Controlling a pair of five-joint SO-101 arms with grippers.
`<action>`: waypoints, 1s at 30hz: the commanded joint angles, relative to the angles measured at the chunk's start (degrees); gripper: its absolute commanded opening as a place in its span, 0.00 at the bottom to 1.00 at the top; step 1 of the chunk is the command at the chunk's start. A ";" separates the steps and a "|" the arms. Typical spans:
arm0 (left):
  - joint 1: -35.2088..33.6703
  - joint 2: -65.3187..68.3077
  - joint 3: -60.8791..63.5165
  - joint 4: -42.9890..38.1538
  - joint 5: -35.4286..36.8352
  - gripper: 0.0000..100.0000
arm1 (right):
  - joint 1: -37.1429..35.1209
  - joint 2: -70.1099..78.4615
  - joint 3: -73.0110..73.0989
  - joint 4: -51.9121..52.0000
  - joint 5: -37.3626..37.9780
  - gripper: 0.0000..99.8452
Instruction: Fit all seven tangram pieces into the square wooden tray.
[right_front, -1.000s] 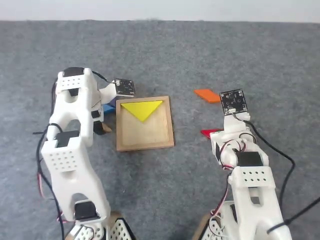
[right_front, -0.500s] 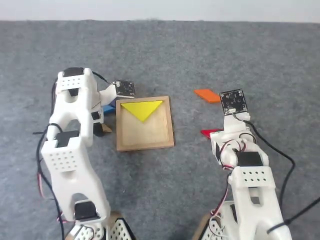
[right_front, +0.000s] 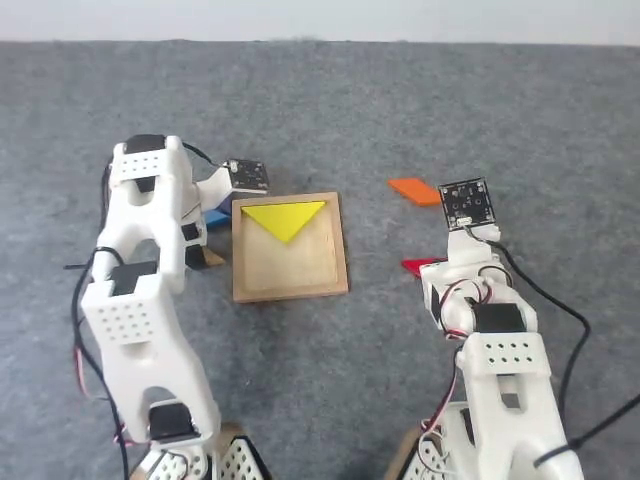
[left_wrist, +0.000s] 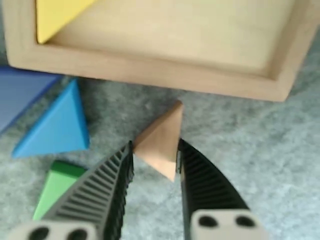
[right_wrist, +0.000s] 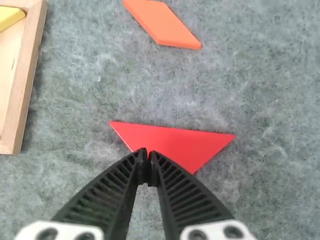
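Left hand (left_wrist: 154, 156) pinches the tan triangle (left_wrist: 161, 136) on the surface (left_wrist: 265, 150) just outside the tray (left_wrist: 150, 75); I worry its slanted edges could squirt free or snag the rim. Right hand (right_wrist: 146, 161) is pressed together over the red triangle (right_wrist: 187, 142).

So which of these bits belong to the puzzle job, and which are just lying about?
Belong to the job: square wooden tray, yellow triangle, tan wooden triangle, light blue triangle, dark blue piece, green piece, orange parallelogram, red triangle.
Just there: grey felt table cover.
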 joint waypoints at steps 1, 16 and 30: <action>-0.26 -0.88 -2.07 0.70 0.88 0.08 | -0.13 -1.80 -0.44 -1.19 0.00 0.01; -0.18 -0.88 0.48 3.34 0.88 0.01 | -0.04 -1.89 -0.44 -1.27 0.00 0.01; -0.09 -9.93 7.96 0.26 0.88 0.01 | 0.04 -1.98 -0.44 -1.27 0.00 0.01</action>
